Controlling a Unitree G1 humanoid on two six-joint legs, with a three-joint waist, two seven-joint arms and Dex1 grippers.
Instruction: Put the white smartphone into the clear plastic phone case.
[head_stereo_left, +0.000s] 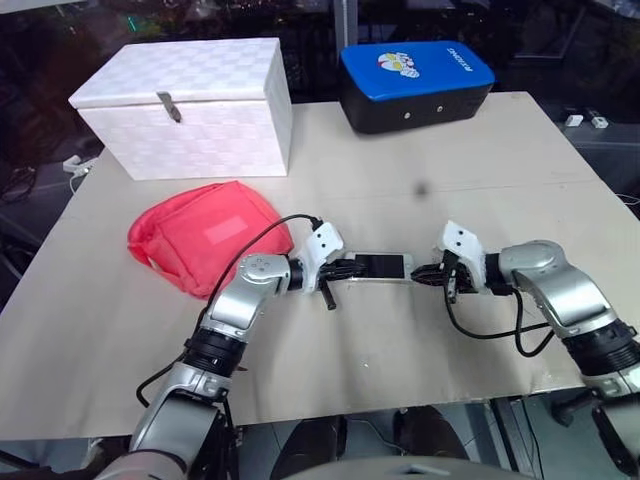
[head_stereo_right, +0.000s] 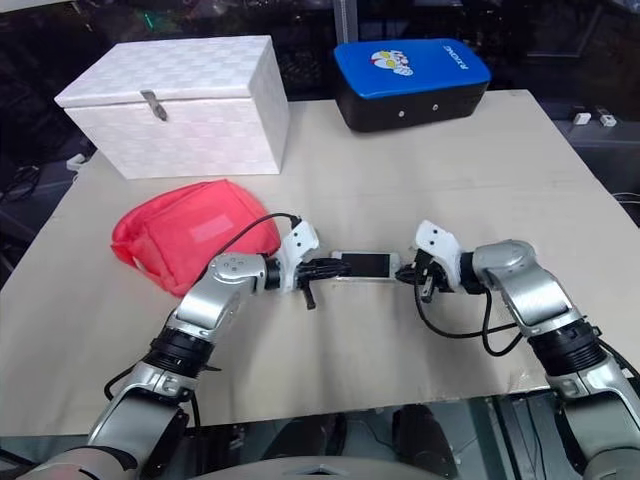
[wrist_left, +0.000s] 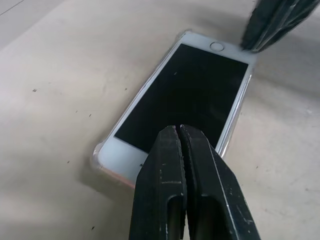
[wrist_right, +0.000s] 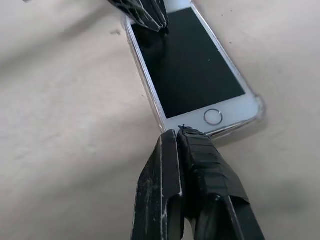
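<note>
Near the centre of the worktop lies the white smartphone, screen up, seated inside the clear plastic phone case. Left claw, fingers pressed together, tips over the screen's near end. Right claw, likewise pinched closed, sits just beside the home-button end.

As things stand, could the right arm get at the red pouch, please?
Probably not easily: the red pouch lies on the robot's left, and the left pincer and white smartphone sit between it and the right pincer.
</note>
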